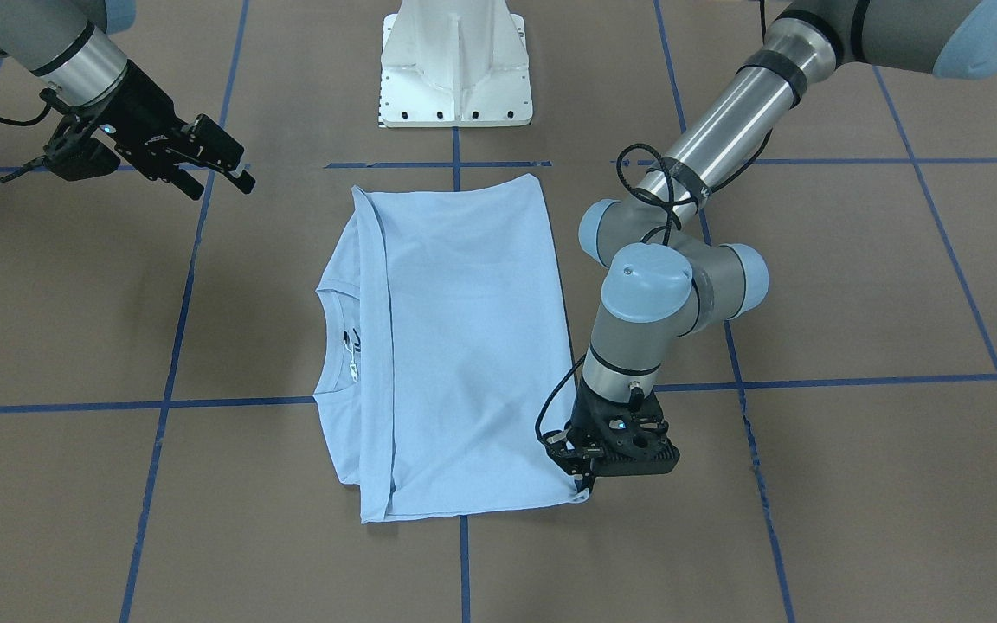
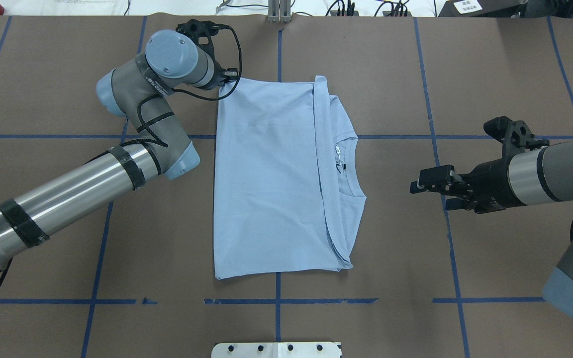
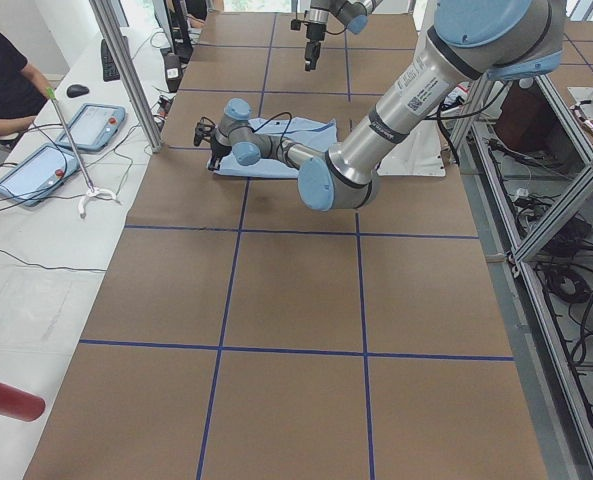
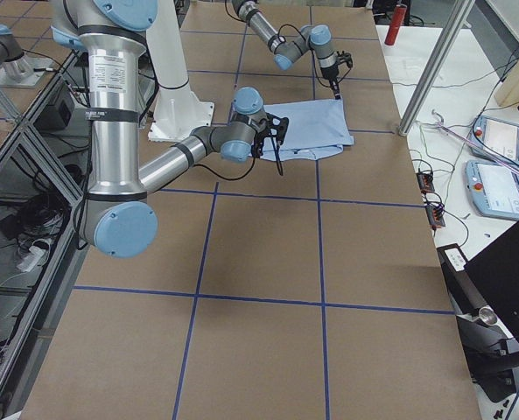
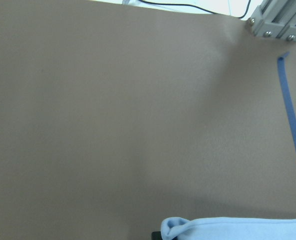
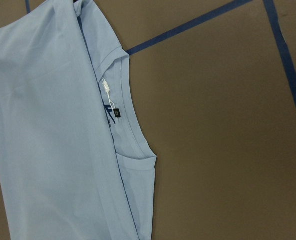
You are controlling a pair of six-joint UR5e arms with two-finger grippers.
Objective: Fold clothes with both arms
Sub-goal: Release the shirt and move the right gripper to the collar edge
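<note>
The shirt (image 2: 266, 179) lies flat on the surface (image 2: 416, 74), already folded once, with one layer laid across the body and only the collar (image 2: 348, 164) showing on the side toward the right gripper (image 1: 221, 183).

The left gripper (image 1: 587, 484) is down at one corner of the shirt's far edge from the collar, its fingertips right on the cloth. In the left wrist view that corner (image 5: 176, 226) curls up just below the camera. I cannot tell whether the fingers are clenched on it or merely touching. The right gripper is released and holds nothing, hovering above the surface well apart from the collar side.

I judge that the left gripper's work at the corner is just ending. The next move calls for opening the left gripper there.
</note>
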